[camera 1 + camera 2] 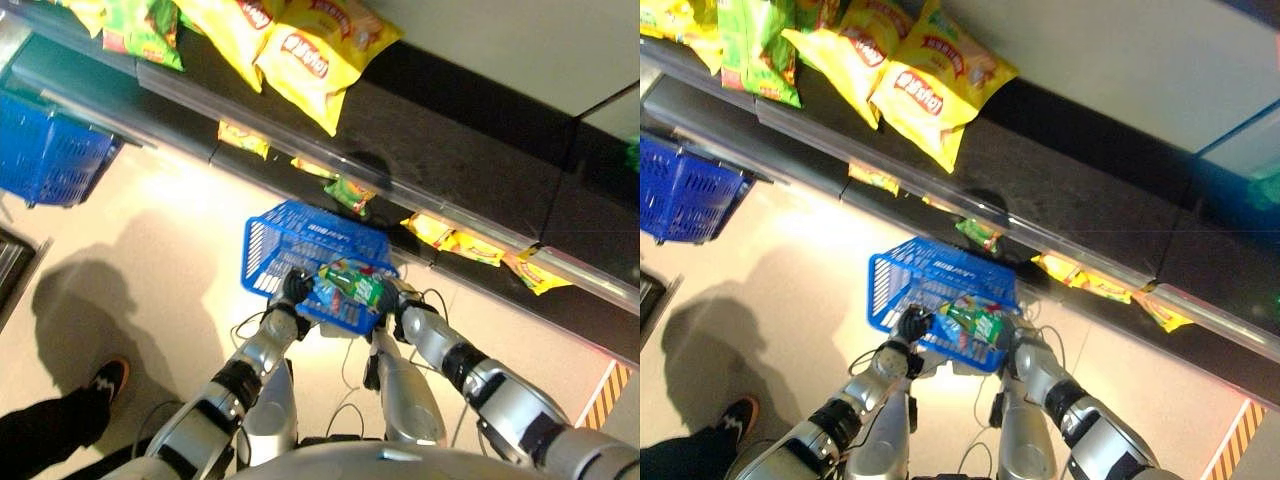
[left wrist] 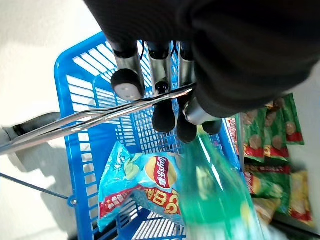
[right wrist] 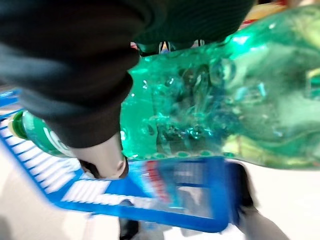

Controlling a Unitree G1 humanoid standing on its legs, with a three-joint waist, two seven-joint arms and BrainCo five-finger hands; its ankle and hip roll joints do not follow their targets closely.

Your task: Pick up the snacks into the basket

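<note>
Blue basket [image 1: 300, 245] at frame centre, held over the floor below the shelves

Left hand [image 1: 296, 286] curls its fingers [image 2: 164, 112] round the basket's metal handle [image 2: 100, 117]. Right hand [image 1: 392, 298] grips a green bottle [image 3: 220, 110] at the basket's near rim; a light-blue chip bag [image 2: 137, 182] lies inside. Yellow snack bags [image 1: 315, 50] upper centre on the shelf; second blue basket [image 1: 45, 150] at left edge; a person's shoe [image 1: 108, 378] lower left

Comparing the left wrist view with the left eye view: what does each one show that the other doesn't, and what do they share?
Left wrist view alone: a close look at the left hand curled round the metal handle and a light blue chip bag lying in the basket. Left eye view alone: the right hand and a second blue basket. Both: the blue basket and green bottle.
</note>
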